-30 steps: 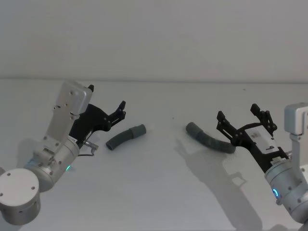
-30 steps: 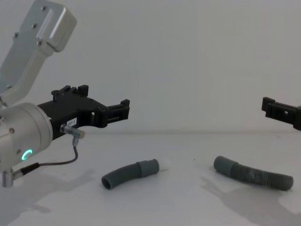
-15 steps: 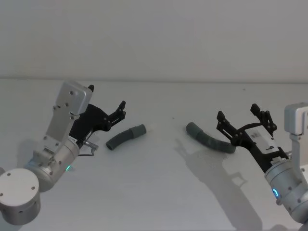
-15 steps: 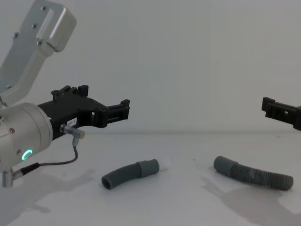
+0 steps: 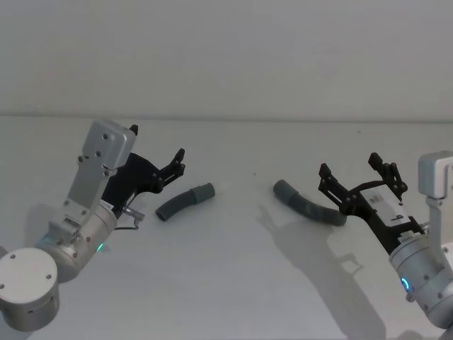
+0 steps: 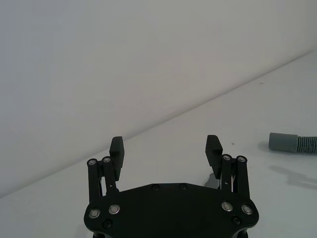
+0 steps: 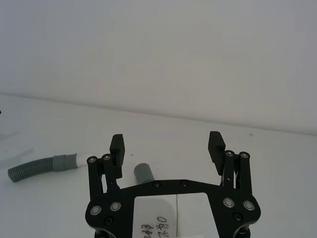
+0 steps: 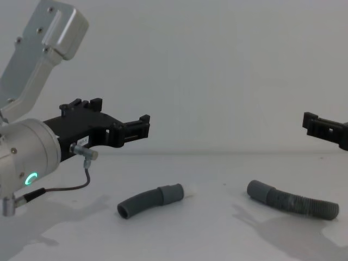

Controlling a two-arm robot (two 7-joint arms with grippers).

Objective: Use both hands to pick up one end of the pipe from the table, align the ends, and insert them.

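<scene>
The white table (image 5: 226,283) leaves me wide bare room in front and an open gap between the two pieces. Its far edge meets the wall (image 5: 226,57). My right gripper (image 5: 350,168) hangs spread wide and empty above the right end of the longer hose (image 5: 309,203). My left gripper (image 5: 177,163), equally wide and empty, hovers just left of the shorter hose (image 5: 185,202). A white tip (image 7: 73,159) pokes from its cuff (image 7: 63,161).
</scene>
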